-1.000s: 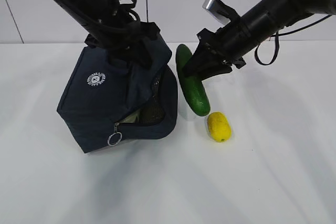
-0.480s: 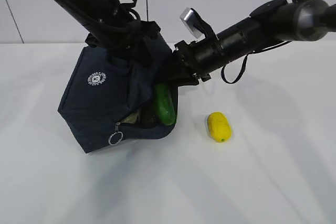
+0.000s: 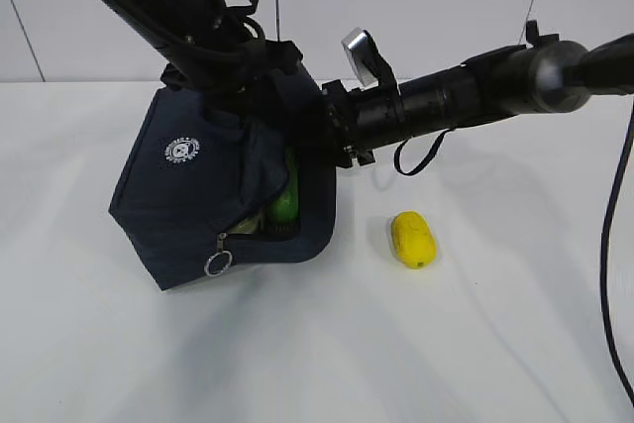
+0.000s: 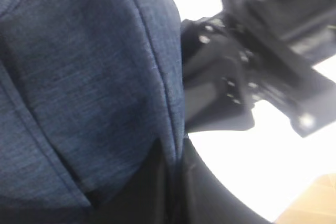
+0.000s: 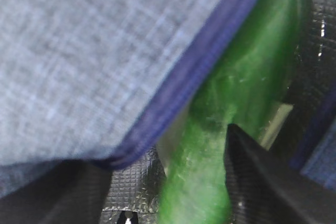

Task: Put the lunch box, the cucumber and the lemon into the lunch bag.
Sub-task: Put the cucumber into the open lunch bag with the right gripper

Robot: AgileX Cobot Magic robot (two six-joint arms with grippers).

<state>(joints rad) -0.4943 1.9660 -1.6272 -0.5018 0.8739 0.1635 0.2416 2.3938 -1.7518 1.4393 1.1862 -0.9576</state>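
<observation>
lunch bag [image 3: 213, 185] sits tilted on the white surface [image 3: 475, 344], its open mouth facing right and toward the camera, white round logo on the left panel, zipper ring pull [image 3: 215, 264] hanging at the lower front edge. left claw [image 3: 238, 81] is at the top of the bag where the fabric bunches up, apparently gripping it; the fingers are hidden in the cloth, so cannot tell how far they are closed. left wrist view shows only navy fabric close up and the other arm's black housing beyond.

right claw [image 3: 307, 136] reaches from the right into the bag's mouth, tip buried inside. cucumber [image 5: 226, 129] is inside the bag, against the silver quilted lining; one dark finger [image 5: 262, 182] lies along it, but whether the claw grips it cannot be told. in the exterior view a green stretch of cucumber shows through the opening, with a pale edge below it that may be the lunch box.

lemon [image 3: 412, 238] lies on the surface, just right of the bag, untouched.
</observation>
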